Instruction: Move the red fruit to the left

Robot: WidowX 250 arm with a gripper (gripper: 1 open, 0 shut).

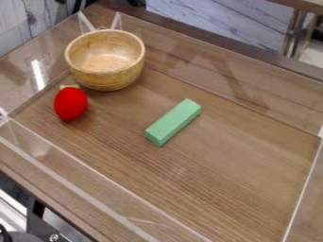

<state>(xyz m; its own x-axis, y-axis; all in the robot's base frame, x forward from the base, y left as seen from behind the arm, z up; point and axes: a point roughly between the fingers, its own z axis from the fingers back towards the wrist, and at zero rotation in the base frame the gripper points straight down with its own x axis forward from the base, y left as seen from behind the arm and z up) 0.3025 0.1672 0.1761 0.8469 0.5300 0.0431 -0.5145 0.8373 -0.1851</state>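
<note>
Camera view: claw out of frame, unseen.

Even, bright, diffuse lighting. Glare streaks cross the wooden tabletop (pixel 214 180) toward 12 and 9 o'clock. Shadows are soft and short. Resolution is low; detail is slightly blurred throughout.

Looks like a lab test bench. Wooden table (pixel 214 180) fenced by low clear plastic walls (pixel 303 203). On it, toy props: wooden bowl (pixel 106 59), green block (pixel 173 122) right of the bowl.
</note>
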